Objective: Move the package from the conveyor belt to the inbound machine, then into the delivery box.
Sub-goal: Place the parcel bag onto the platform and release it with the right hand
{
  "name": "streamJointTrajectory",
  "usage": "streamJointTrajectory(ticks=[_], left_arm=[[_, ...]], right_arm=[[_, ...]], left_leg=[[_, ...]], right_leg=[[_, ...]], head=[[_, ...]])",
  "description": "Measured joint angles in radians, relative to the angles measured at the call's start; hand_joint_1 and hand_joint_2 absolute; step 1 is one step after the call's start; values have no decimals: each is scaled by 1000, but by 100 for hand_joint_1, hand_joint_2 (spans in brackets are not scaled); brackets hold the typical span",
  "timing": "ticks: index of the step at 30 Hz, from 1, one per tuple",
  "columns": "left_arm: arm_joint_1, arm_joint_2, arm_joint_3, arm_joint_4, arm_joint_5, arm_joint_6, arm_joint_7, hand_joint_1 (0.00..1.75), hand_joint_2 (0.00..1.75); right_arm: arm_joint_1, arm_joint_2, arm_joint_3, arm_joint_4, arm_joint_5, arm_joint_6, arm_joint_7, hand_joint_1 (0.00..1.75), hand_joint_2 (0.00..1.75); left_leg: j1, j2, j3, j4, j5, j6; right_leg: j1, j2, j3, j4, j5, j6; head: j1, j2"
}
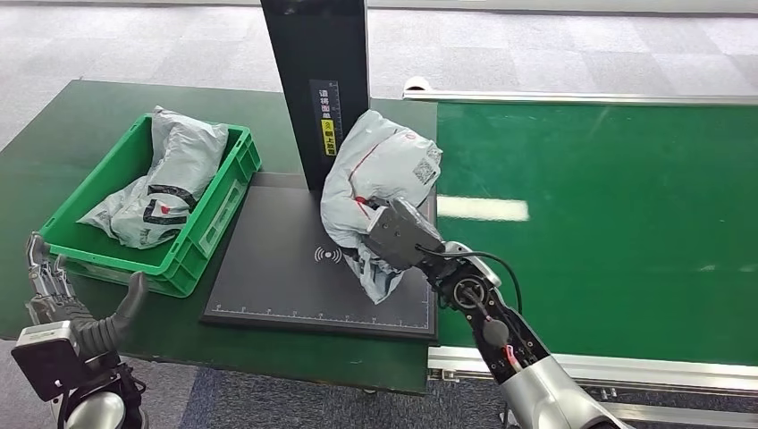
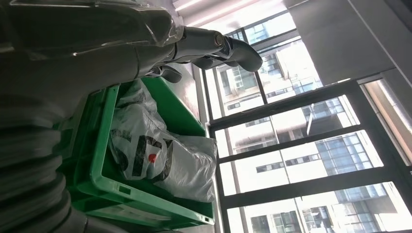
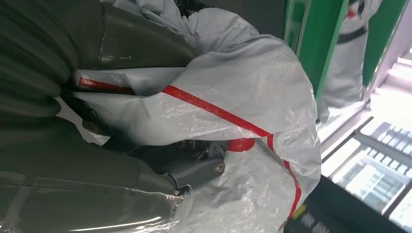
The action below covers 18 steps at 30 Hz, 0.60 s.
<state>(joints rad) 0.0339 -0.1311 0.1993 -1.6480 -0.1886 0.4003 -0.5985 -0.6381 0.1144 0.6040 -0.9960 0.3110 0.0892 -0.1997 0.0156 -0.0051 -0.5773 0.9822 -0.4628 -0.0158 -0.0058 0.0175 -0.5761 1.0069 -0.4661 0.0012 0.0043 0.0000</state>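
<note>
Gripping the grey package with my right hand, I have my fingers wrapped into its crumpled plastic, with my thumb pressed on one side and the darker fingers dug in on the other. The package, marked with a thin red stripe and a printed label, sits bunched up above my fingers and leans against the black upright post of the inbound machine. Below my fingers lies the machine's flat black scanning plate, and the lower corner of the package droops down to it; I cannot tell if it actually rests there. Off to the outer side of my right fingers runs the green conveyor belt, with its silver rail near my forearm.

My left hand holds nothing, its fingers spread apart and pointing upward, the thumb sticking out toward the green delivery box. That box stands just beyond my left fingers on the dark green worktop, touching the edge of the scanning plate. Inside it lies one other grey bag, with black lettering and a red mark.
</note>
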Motion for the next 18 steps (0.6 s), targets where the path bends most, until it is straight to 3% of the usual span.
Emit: streamJointTrajectory(ticks=[7, 18], left_arm=[[0, 7, 30, -4, 0, -5, 0, 0, 175], [0, 12, 36, -5, 0, -6, 0, 0, 175]], right_arm=[[-33, 56, 48, 92, -16, 10, -11, 175, 175], [-49, 72, 67, 133, -18, 10, -14, 175, 175]], left_leg=[[0, -2, 0, 0, 0, 0], [0, -2, 0, 0, 0, 0]], right_leg=[[0, -2, 0, 0, 0, 0], [0, -2, 0, 0, 0, 0]], head=[[0, 0], [0, 0]])
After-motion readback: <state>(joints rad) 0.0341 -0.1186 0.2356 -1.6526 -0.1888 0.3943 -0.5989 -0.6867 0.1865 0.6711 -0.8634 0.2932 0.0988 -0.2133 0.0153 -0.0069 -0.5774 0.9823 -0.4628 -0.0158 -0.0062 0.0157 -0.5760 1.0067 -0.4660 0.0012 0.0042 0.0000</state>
